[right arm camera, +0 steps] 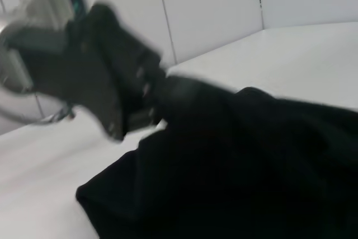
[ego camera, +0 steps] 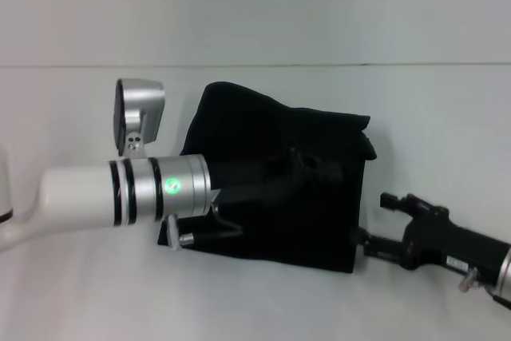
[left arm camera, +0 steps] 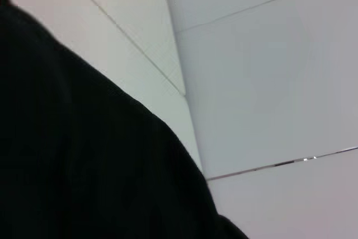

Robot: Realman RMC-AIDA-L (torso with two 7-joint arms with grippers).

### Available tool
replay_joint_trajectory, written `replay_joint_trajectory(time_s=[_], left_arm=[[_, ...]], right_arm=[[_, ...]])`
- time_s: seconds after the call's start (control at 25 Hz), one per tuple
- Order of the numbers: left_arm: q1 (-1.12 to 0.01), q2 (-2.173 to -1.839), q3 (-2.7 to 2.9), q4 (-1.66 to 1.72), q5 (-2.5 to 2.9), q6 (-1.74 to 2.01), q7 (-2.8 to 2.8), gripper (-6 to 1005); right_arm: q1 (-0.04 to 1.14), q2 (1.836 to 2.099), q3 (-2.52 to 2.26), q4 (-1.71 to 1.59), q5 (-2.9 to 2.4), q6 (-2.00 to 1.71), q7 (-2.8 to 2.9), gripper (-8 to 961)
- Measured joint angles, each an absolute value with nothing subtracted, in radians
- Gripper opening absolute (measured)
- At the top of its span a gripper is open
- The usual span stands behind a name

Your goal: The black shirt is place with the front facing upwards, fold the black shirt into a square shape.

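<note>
Bench (ego camera: pixel 96 293) of plain white carries the black shirt (ego camera: pixel 319 221), which lies near its middle, folded into a rough rectangle with the far edge rumpled. Reaching in from the robot's left, the left pincer (ego camera: pixel 299 167) sits over the shirt's centre; whether it grips cloth I cannot tell. The right pincer (ego camera: pixel 369 239) rests just beside the shirt's near right corner, open and empty.

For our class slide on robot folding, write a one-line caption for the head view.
Left gripper reaches over the folded black shirt on the white table; right gripper sits at its near right edge.
</note>
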State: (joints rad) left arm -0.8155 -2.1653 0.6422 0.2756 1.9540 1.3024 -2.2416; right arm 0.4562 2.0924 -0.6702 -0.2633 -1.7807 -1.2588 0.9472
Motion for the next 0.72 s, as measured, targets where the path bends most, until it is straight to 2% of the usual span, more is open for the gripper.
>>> replay_joint_trajectory(time_s=[0.2,0.72], left_arm=[[-0.803,-2.163,0.643,0.3,1.954,1.346,-2.24,71],[-0.792,-2.164,0.654,0.318,1.957,1.4,-2.227,87]], right_arm=[[0.501,2.096,-0.593,-0.243,-1.779,-1.206,0.948,944],[0.719,2.1,-0.565,-0.165,-1.673,-0.924,0.942,945]])
